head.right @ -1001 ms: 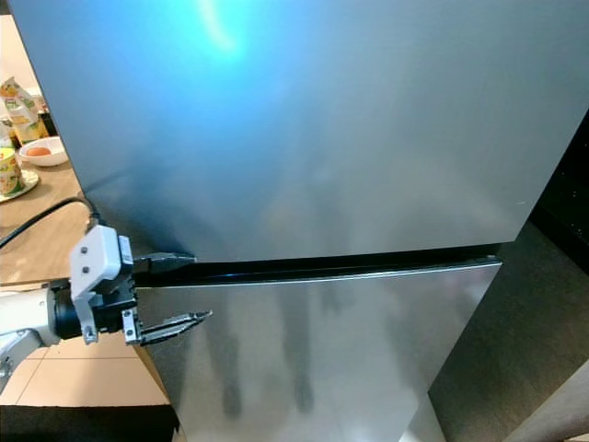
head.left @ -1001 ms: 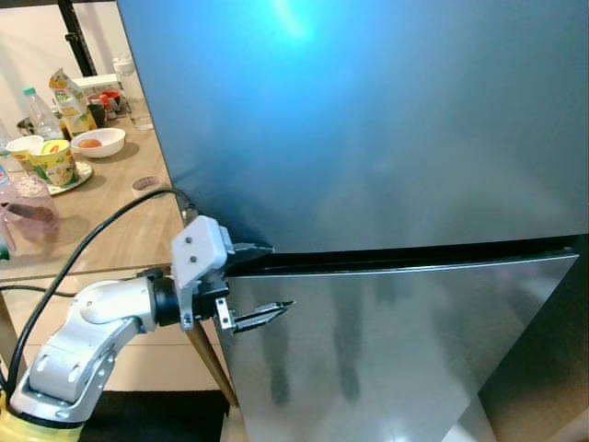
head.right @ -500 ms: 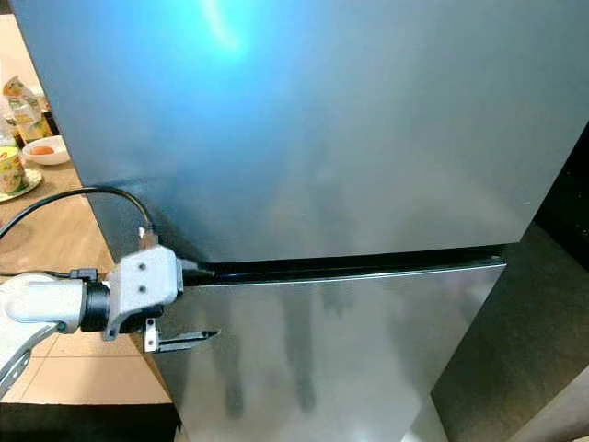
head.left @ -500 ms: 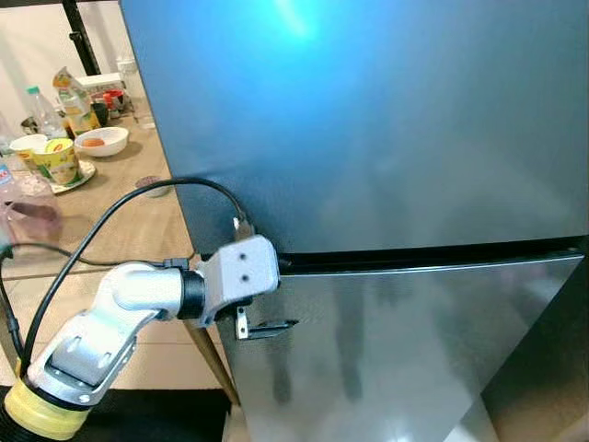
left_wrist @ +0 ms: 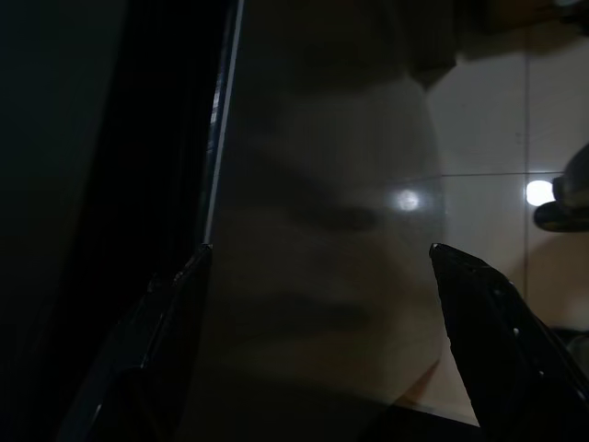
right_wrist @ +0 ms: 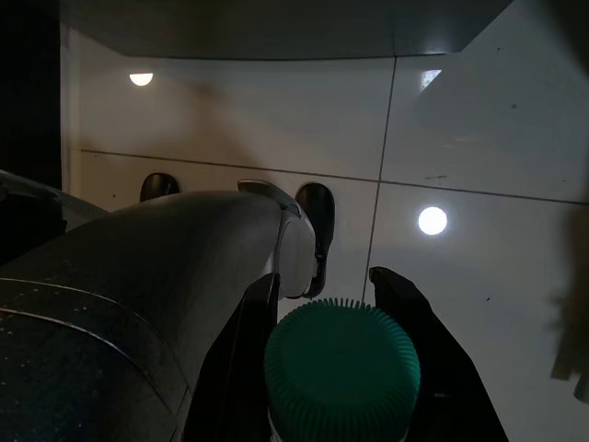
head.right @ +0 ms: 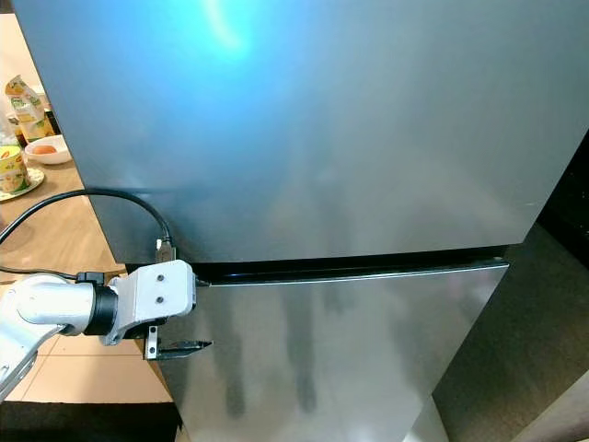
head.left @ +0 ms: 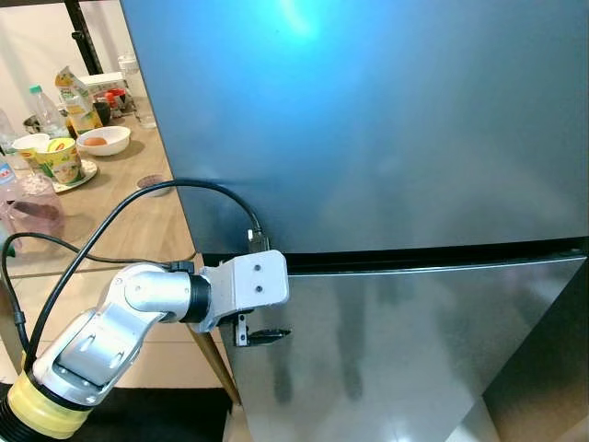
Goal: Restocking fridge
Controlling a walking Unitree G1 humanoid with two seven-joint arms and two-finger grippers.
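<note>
A tall steel fridge (head.left: pixel 386 138) stands right before me, both doors shut, with a dark seam (head.left: pixel 433 258) between the upper and lower door. My left gripper (head.right: pixel 207 313) is open at the seam's left end. Its upper finger reaches into the seam and its lower finger (head.left: pixel 267 335) lies against the lower door (head.left: pixel 396 350). In the left wrist view the two fingers (left_wrist: pixel 175 304) stand wide apart over the lower door's face. My right gripper (right_wrist: pixel 336 313) hangs low over white floor tiles, shut on a bottle with a ribbed green cap (right_wrist: pixel 342 364).
A wooden table (head.left: pixel 129 221) left of the fridge carries a white bowl (head.left: pixel 98 141), a yellow cup (head.left: pixel 58 158), bottles and a carton. A black cable (head.left: pixel 138 207) loops over my left arm. A dark cabinet (head.right: pixel 543 304) stands right of the fridge.
My left gripper has moved right to the fridge and turned at the wrist. Its upper finger has gone into the seam between the doors. The fridge doors have not moved.
</note>
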